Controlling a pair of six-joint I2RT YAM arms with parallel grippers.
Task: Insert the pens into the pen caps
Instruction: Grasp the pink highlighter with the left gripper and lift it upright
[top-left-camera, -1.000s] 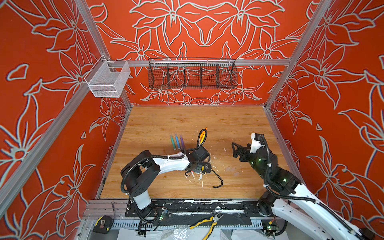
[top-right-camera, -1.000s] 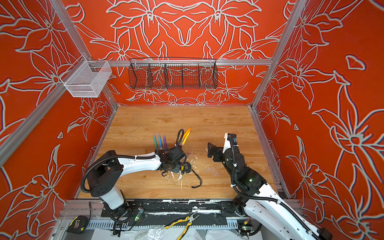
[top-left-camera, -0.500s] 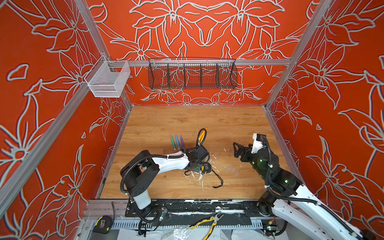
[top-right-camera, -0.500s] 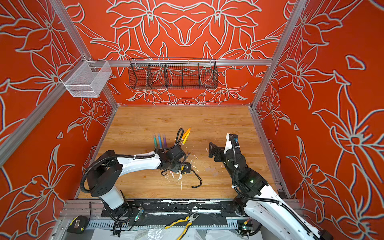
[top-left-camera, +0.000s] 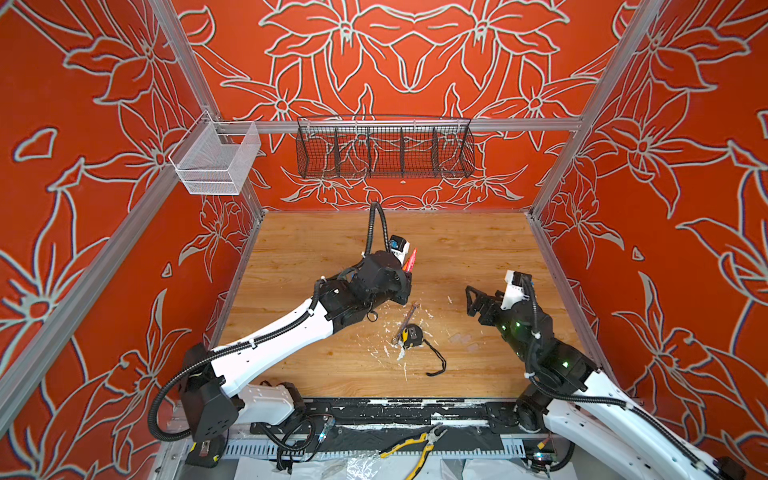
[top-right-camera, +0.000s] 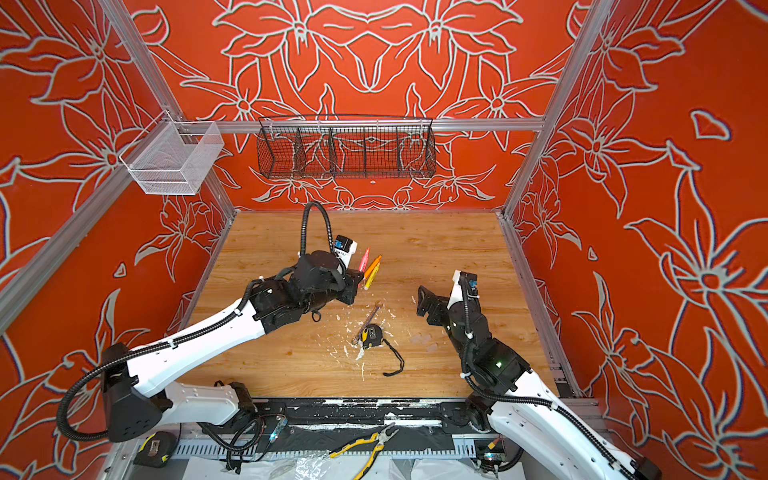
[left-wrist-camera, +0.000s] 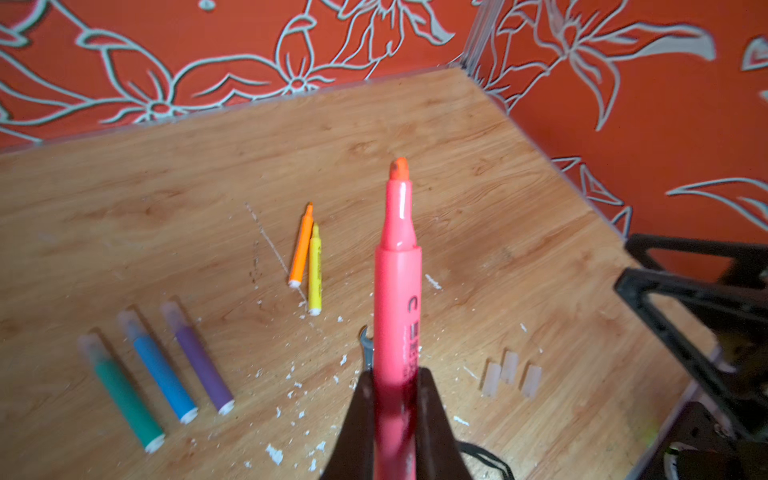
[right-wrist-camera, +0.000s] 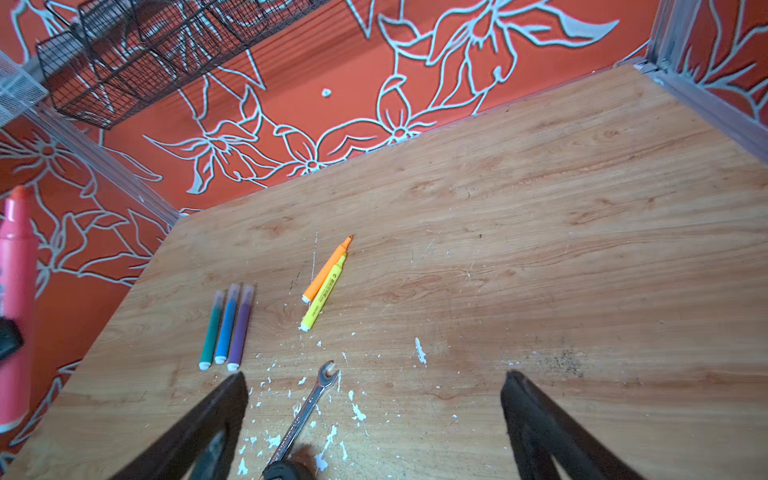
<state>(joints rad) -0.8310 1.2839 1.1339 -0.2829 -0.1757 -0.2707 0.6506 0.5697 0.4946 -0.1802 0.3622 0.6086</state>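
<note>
The fingers (left-wrist-camera: 361, 415) of the left gripper (left-wrist-camera: 397, 376) were pressed onto the lower barrel of the pink pen (left-wrist-camera: 397, 270), pinching it from both sides. The pen was held off the table (left-wrist-camera: 124, 187), its uncapped tip pointing away from the wrist.

The right gripper (right-wrist-camera: 374, 376) had its fingers spread wide, with nothing between them.

A wrench (right-wrist-camera: 307, 407) lay near the left gripper among white flecks, its far end just beside a tape measure (top-left-camera: 409, 334).

Beyond the wrench, the orange pen (left-wrist-camera: 301, 249) and the yellow pen (left-wrist-camera: 314, 274) lay touching side by side – both uncapped.

On the left arm's side, the green pen (left-wrist-camera: 124, 395), blue pen (left-wrist-camera: 164, 374) and purple pen (left-wrist-camera: 201, 365) lay in a parallel row, each with a clear cap over its tip.

Three loose pen caps (left-wrist-camera: 509, 370) lay side by side on bare wood on the right arm's side.
</note>
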